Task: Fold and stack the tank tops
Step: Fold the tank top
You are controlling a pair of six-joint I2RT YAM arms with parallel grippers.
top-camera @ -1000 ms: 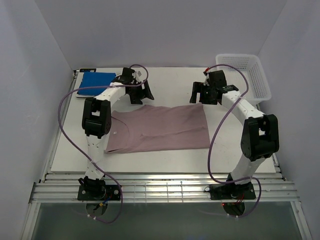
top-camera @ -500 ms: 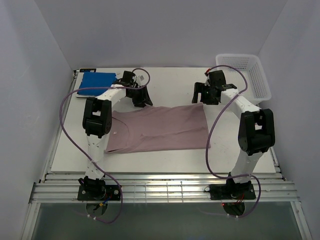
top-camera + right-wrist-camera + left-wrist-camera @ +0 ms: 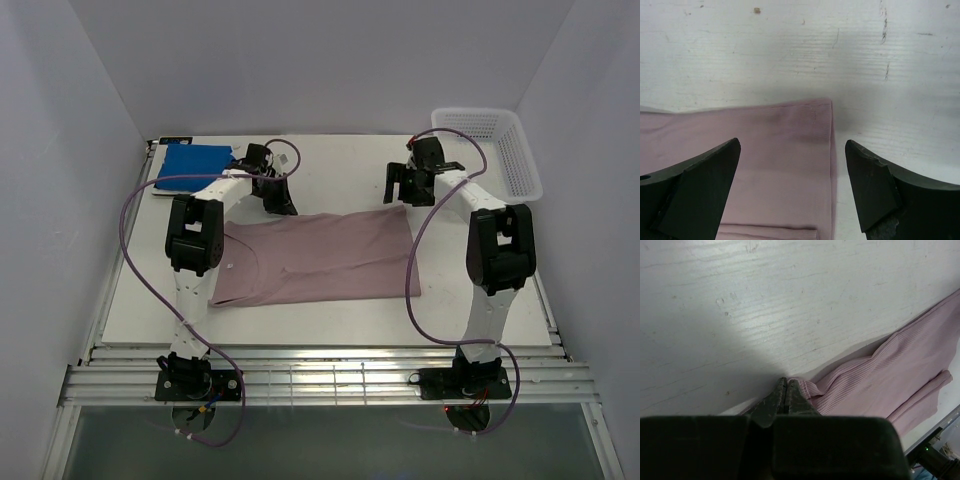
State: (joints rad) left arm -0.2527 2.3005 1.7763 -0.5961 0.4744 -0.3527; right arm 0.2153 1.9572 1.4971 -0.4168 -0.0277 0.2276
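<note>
A dusty pink tank top [image 3: 320, 258] lies flat across the middle of the table, its lower part doubled over. A bright blue tank top [image 3: 190, 165] rests folded at the back left corner. My left gripper [image 3: 283, 205] is down at the pink top's back left edge. Its jaws are shut, with the ribbed hem [image 3: 807, 387] bunched at the tips of the left gripper [image 3: 786, 382]. My right gripper [image 3: 402, 197] hovers open over the back right corner of the pink top [image 3: 765, 160]. The wide-apart fingers of the right gripper [image 3: 792, 150] straddle that corner's side hem.
A white lattice basket [image 3: 495, 150] stands at the back right, beside the right arm. Purple cables loop off both arms. The table's back edge is close behind the blue top. Bare white tabletop [image 3: 790, 300] stretches behind the pink top.
My left gripper dropped onto the pink top's back left edge and went from open to shut. The right gripper stayed open and shifted slightly above the back right corner.
</note>
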